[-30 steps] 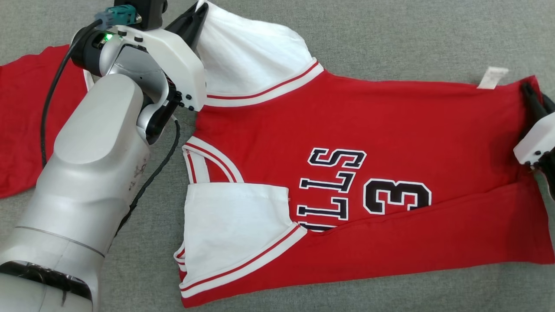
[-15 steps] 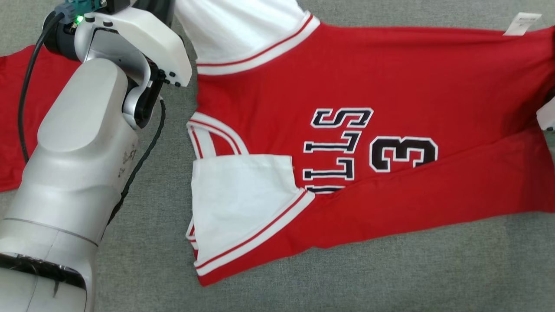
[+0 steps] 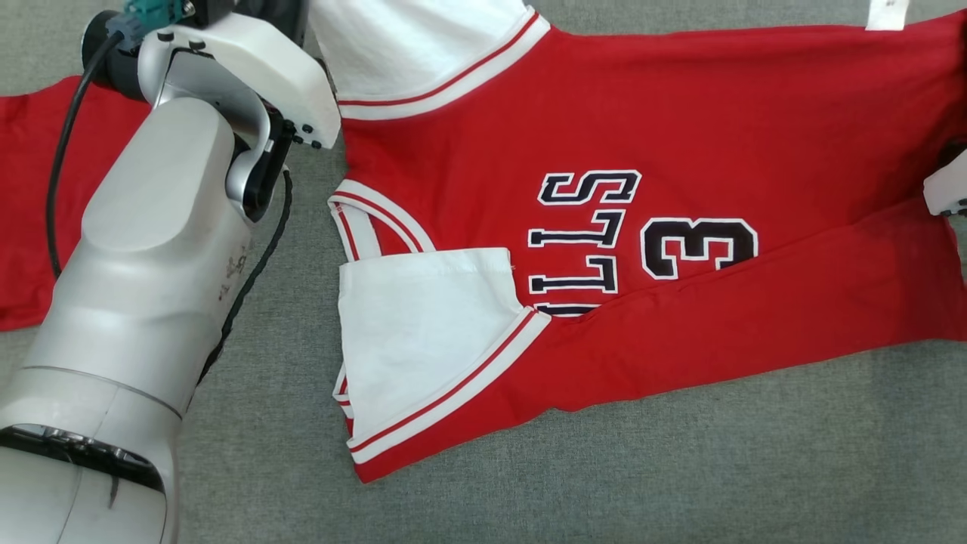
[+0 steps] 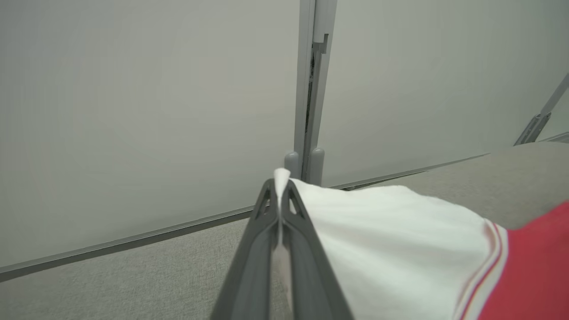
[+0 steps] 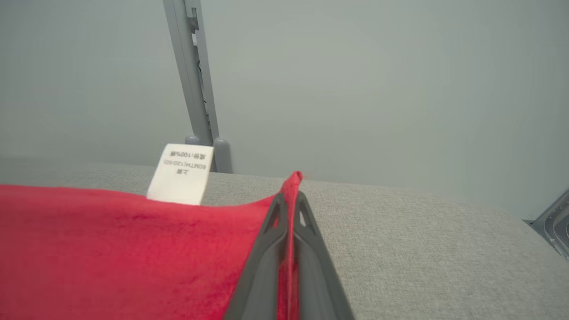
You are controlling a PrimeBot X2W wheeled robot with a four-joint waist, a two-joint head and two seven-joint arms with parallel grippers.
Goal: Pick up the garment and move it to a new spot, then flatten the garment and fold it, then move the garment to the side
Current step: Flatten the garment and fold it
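The garment (image 3: 650, 128), a red jersey with white sleeves and dark lettering, lies spread on the grey cloth surface (image 3: 680, 468) in the head view. Its near long edge is folded over the lettering, and its near white sleeve (image 3: 423, 325) lies folded onto the body. My left gripper (image 4: 281, 186) is shut on the edge of the far white sleeve (image 4: 391, 240), with its arm (image 3: 174, 227) at the upper left. My right gripper (image 5: 291, 200) is shut on the red hem corner (image 5: 133, 249). Its white housing (image 3: 950, 190) shows at the right edge.
A second red cloth (image 3: 30, 189) lies at the left, partly under my left arm. A white care label (image 5: 180, 174) sticks up from the far hem. Pale wall panels (image 4: 133, 111) with a grey post (image 4: 311, 89) stand behind the surface's far edge.
Both grippers have drawn the garment away from me, so it sits higher in the head view. The near folded edge slid along with it. The second red cloth stayed put.
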